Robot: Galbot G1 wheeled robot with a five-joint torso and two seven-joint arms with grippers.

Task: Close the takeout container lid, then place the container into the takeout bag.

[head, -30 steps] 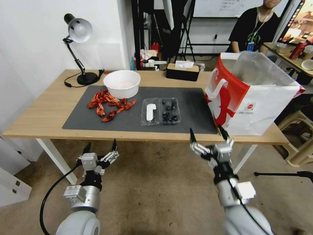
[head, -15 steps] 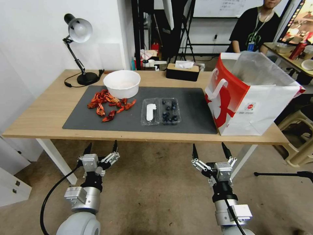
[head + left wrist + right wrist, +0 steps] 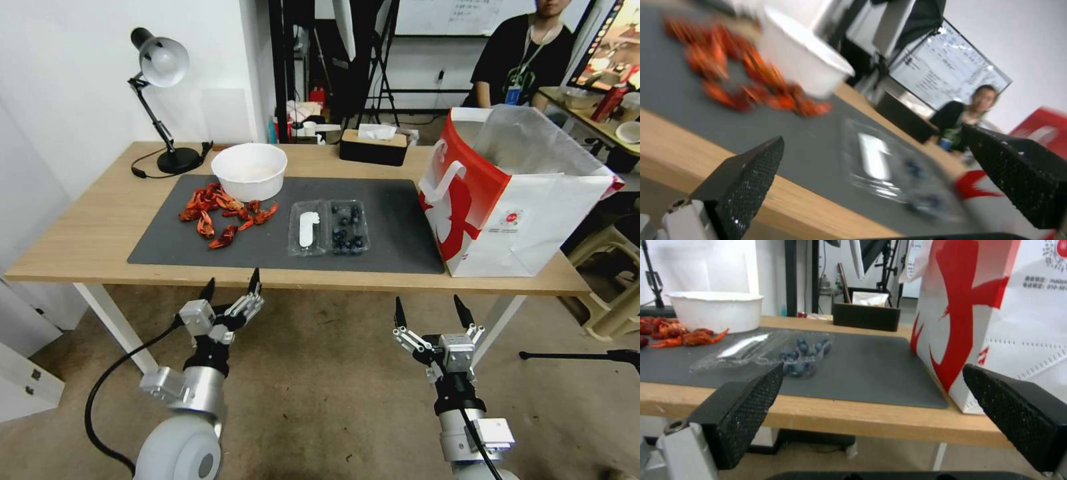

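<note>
The clear takeout container [image 3: 347, 229] lies open on the grey mat, blueberries in its right half. Its lid [image 3: 308, 229], with a white label, lies flat to the left. Both show in the right wrist view, container [image 3: 804, 355] and lid [image 3: 735, 351], and blurred in the left wrist view, container [image 3: 920, 186] and lid [image 3: 873, 160]. The red-and-white takeout bag [image 3: 513, 200] [image 3: 996, 313] stands open at the table's right end. My left gripper [image 3: 231, 289] is open just below the table's front edge, left of the container. My right gripper [image 3: 430, 311] is open below the edge, under the bag's near corner.
A white bowl [image 3: 249, 171] and red crayfish [image 3: 223, 217] sit on the mat [image 3: 393, 220] left of the container. A desk lamp [image 3: 163, 100] stands back left and a black tissue box [image 3: 373, 147] at the back. A person sits behind the bag.
My left gripper has risen and moved right toward the table's front edge. My right gripper dropped from the edge a second ago and has since held still.
</note>
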